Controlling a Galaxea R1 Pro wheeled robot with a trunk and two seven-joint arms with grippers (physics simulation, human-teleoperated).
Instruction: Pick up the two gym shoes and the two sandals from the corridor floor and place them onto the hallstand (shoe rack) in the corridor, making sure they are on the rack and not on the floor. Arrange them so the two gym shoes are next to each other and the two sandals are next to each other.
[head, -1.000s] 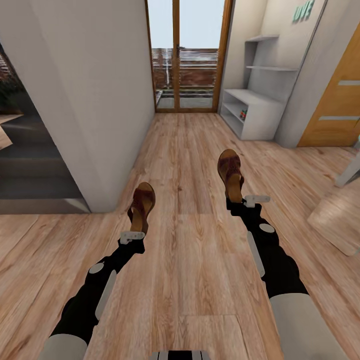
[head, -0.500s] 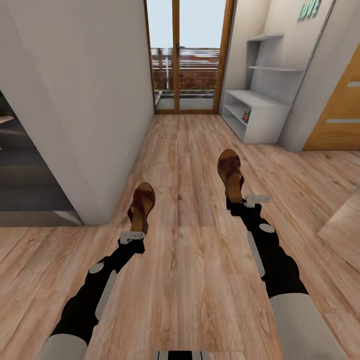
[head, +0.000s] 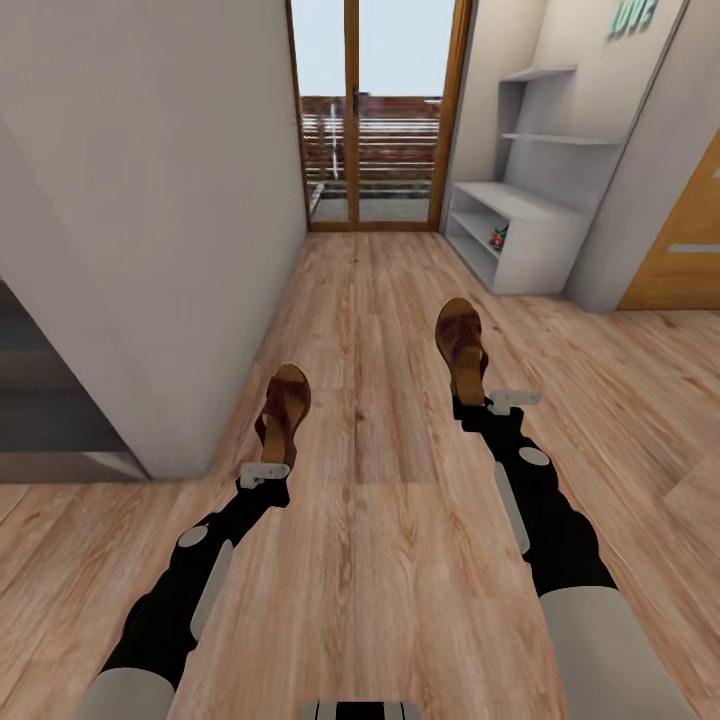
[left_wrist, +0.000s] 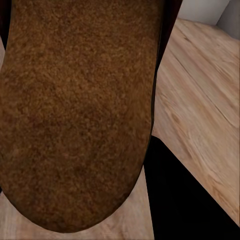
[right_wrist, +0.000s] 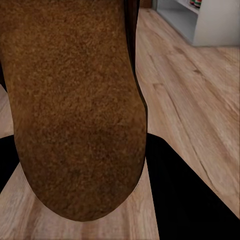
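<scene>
We roll nearer the hallstand (head: 520, 235) | left gripper (head: 264, 470) clenches one sandal (head: 283, 411), right gripper (head: 492, 403) the other sandal (head: 462, 347) | placing comes next

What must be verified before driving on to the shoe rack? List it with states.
1. Left sandal held at the left gripper: ok.
2. Right sandal held at the right gripper: ok.
3. Hallstand in sight, ahead to the right: ok.
4. Floor between robot and hallstand free of obstacles: ok.
5. Free room on the hallstand's top: ok.
6. Both gym shoes already on its shelf: cannot tell.
</scene>
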